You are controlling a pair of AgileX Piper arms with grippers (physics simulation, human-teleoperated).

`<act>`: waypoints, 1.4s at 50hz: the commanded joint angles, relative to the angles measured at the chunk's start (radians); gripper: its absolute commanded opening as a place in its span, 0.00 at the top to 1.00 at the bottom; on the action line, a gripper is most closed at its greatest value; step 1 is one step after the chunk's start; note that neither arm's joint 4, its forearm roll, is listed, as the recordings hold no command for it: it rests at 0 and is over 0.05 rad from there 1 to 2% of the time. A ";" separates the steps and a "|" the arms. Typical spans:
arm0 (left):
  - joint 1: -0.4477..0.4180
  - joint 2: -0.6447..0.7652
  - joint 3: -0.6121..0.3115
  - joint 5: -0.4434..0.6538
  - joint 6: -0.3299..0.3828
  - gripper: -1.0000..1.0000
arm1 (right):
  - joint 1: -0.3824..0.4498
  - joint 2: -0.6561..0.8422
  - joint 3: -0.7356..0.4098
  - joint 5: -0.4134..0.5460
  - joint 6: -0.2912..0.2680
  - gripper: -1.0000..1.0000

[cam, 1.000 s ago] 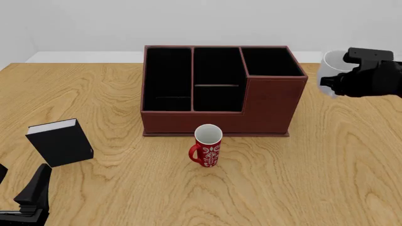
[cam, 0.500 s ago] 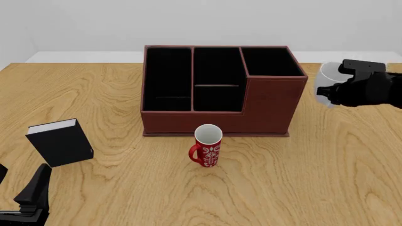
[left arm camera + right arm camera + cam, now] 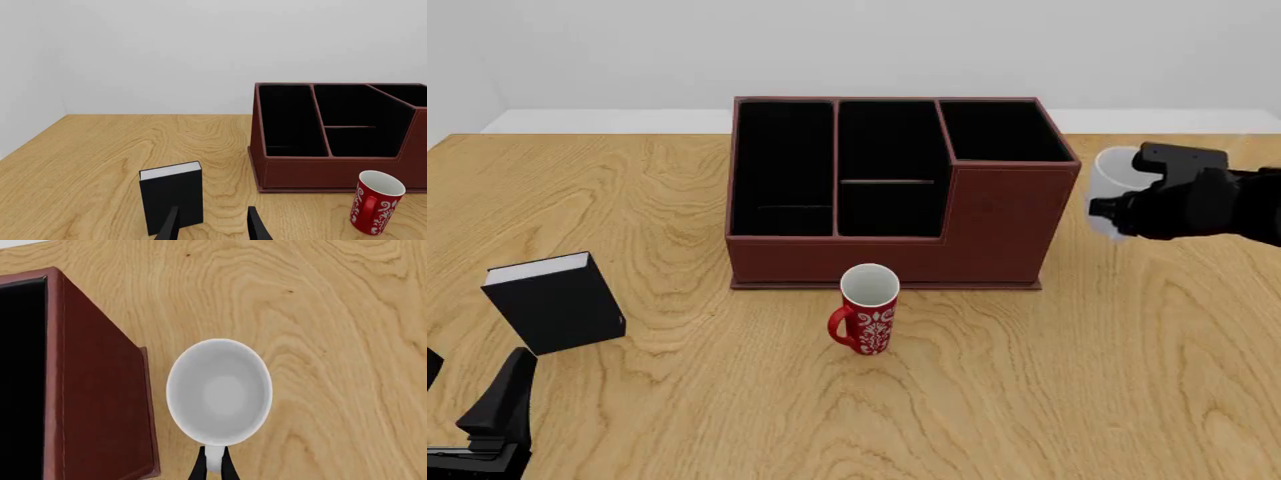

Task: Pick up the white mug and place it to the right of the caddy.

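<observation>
The white mug [image 3: 1109, 172] hangs just right of the caddy [image 3: 994, 225], held upright by its handle in my right gripper [image 3: 1114, 207]. In the right wrist view the mug [image 3: 219, 390] shows its open mouth from above, with the gripper [image 3: 213, 466] shut on the handle and the caddy's right wall [image 3: 93, 390] close beside it. I cannot tell from these views whether the mug touches the table. My left gripper [image 3: 497, 420] rests low at the near left, open [image 3: 213, 227] and holding nothing.
A red patterned mug [image 3: 868, 310] stands just in front of the caddy, also seen as the red mug [image 3: 375, 202]. A black book [image 3: 557, 303] stands upright at the near left, directly ahead of the left gripper as the book [image 3: 172, 195].
My right gripper has carried the white mug down and a little left, closer to the caddy's right wall. The left arm, red mug and book have not moved.
</observation>
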 commanded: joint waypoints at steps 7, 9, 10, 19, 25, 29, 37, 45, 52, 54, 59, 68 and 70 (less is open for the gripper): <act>0.000 0.000 0.000 0.000 0.000 0.00 | 0.014 0.032 0.016 -0.033 0.014 1.00; 0.000 0.000 0.000 0.000 0.000 0.00 | 0.016 0.035 0.019 -0.037 0.011 1.00; 0.000 0.000 0.000 0.000 0.000 0.00 | 0.020 0.035 0.022 -0.039 0.010 1.00; 0.000 0.000 0.000 0.000 0.000 0.00 | 0.030 0.051 0.038 -0.059 0.006 1.00; 0.000 0.000 0.000 0.000 0.000 0.00 | 0.032 0.063 0.047 -0.071 0.008 1.00; 0.000 0.000 0.000 0.000 0.000 0.00 | 0.036 0.064 0.058 -0.083 0.009 1.00; 0.000 0.000 0.000 0.000 0.000 0.00 | 0.043 0.066 0.077 -0.101 0.014 1.00; 0.000 0.000 0.000 0.000 0.000 0.00 | 0.048 0.079 0.091 -0.122 0.020 1.00; 0.000 0.000 0.000 0.000 0.000 0.00 | 0.051 0.087 0.096 -0.132 0.025 1.00; 0.000 0.000 0.000 0.000 0.000 0.00 | 0.049 0.092 0.096 -0.136 0.024 1.00; 0.000 0.000 0.000 0.000 0.000 0.00 | 0.048 0.103 0.101 -0.145 0.027 1.00; 0.000 0.000 0.000 0.000 0.000 0.00 | 0.045 0.109 0.111 -0.156 0.032 1.00; 0.000 0.000 0.000 0.000 0.000 0.00 | 0.045 0.111 0.111 -0.157 0.032 1.00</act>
